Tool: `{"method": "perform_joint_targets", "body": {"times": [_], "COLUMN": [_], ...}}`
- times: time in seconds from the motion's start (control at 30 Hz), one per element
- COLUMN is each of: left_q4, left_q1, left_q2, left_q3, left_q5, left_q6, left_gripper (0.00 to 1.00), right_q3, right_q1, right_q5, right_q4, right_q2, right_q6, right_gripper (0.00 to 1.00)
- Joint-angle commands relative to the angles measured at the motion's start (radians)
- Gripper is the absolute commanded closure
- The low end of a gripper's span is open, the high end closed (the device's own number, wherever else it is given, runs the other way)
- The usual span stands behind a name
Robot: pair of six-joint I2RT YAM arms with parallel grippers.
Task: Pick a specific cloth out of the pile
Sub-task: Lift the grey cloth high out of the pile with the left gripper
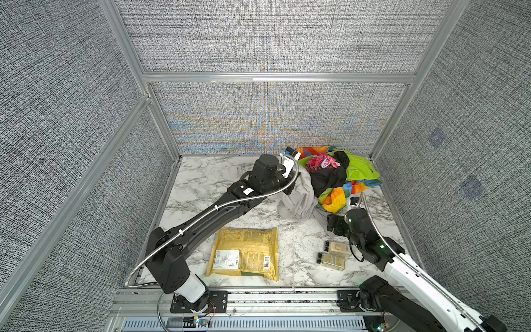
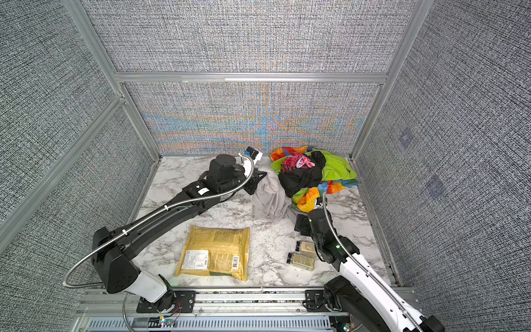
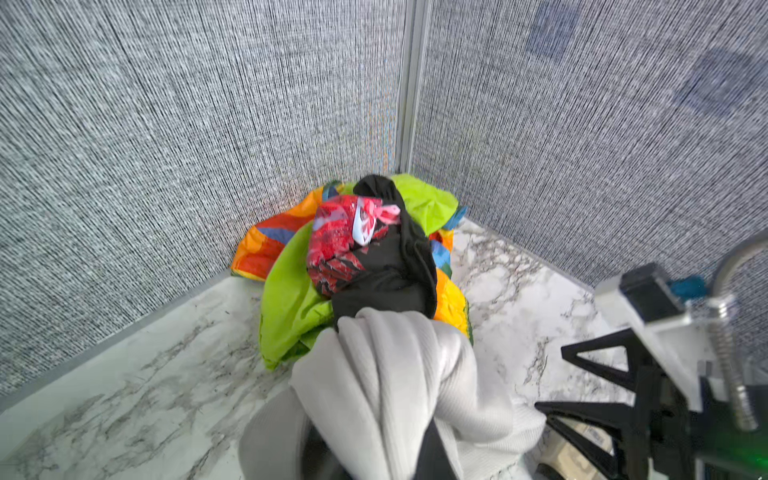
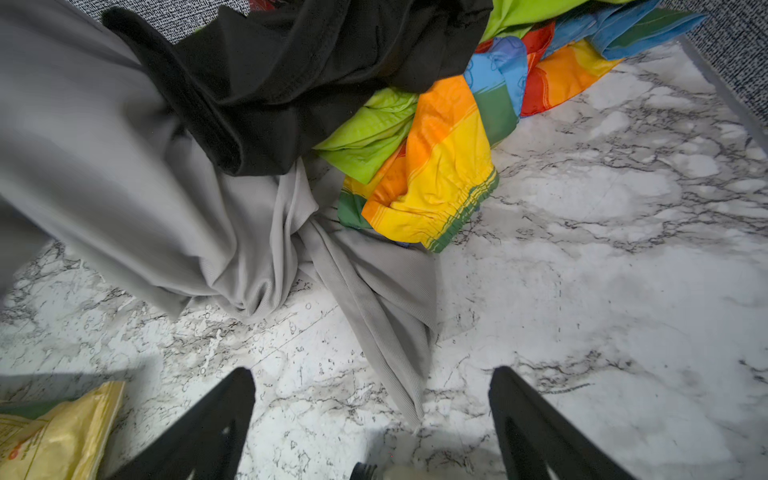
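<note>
The left hand is clamped tight on a bunched fold of a plain, light grey, soft ribbed cloth. The gripped part is raised off the white marble-patterned tabletop, and the lower folds trail onto the surface beneath this hand. Just beyond the hand, in the enclosure's corner, sits the pile of mixed clothes: a black garment with red print, a lime green piece and an orange-blue rainbow piece. The black garment's edge lies over the grey cloth. The right hand hovers low, spread wide and gripping nothing, and a tail of the grey cloth reaches between its fingertips. A flat yellow plastic package lies nearer the robot's base than the left hand, and two small glass jars lie beside the right arm
</note>
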Motion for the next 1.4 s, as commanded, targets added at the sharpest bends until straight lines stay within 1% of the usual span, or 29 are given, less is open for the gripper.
{"method": "perform_joint_targets", "body": {"times": [0.0,0.2,0.37,0.5,0.63,0.73,0.93,1.03,1.17,1.37], "left_q4": [0.111,0.153,0.136,0.156,0.143,0.157,0.163,0.167,0.192,0.202], "left_q1": [0.008,0.034,0.085,0.124,0.177,0.218,0.323,0.370,0.444,0.541], "left_q2": [-0.024,-0.035,-0.012,-0.007,0.013,0.017,0.037,0.036,0.021,0.019], "left_q3": [0.075,0.185,0.320,0.390,0.489,0.532,0.633,0.665,0.670,0.679], "left_q5": [0.004,-0.007,-0.045,-0.059,-0.079,-0.111,-0.087,-0.083,-0.077,-0.033], "left_q6": [-0.019,-0.050,-0.114,-0.151,-0.193,-0.217,-0.288,-0.318,-0.374,-0.444], "left_gripper": [0.95,0.95,0.95,0.95,0.95,0.94,0.94,0.94,0.94,0.94], "right_q3": [-0.011,0.001,0.001,-0.007,-0.009,-0.008,-0.006,-0.005,-0.001,0.002], "right_q1": [0.000,0.000,0.000,0.000,-0.001,0.000,0.000,-0.001,0.000,0.000], "right_q5": [-0.006,-0.003,0.002,0.007,0.010,0.008,0.018,0.020,0.025,0.014], "right_q4": [0.020,0.004,-0.005,-0.008,-0.014,-0.019,-0.034,-0.037,-0.042,-0.043], "right_q2": [-0.010,-0.007,-0.014,-0.023,-0.033,-0.038,-0.046,-0.053,-0.058,-0.054], "right_q6": [0.016,0.009,0.001,-0.001,-0.002,-0.006,-0.015,-0.016,-0.019,-0.022], "right_gripper": [0.07,0.07,0.07,0.07,0.07,0.07,0.07,0.08,0.07,0.07]}}
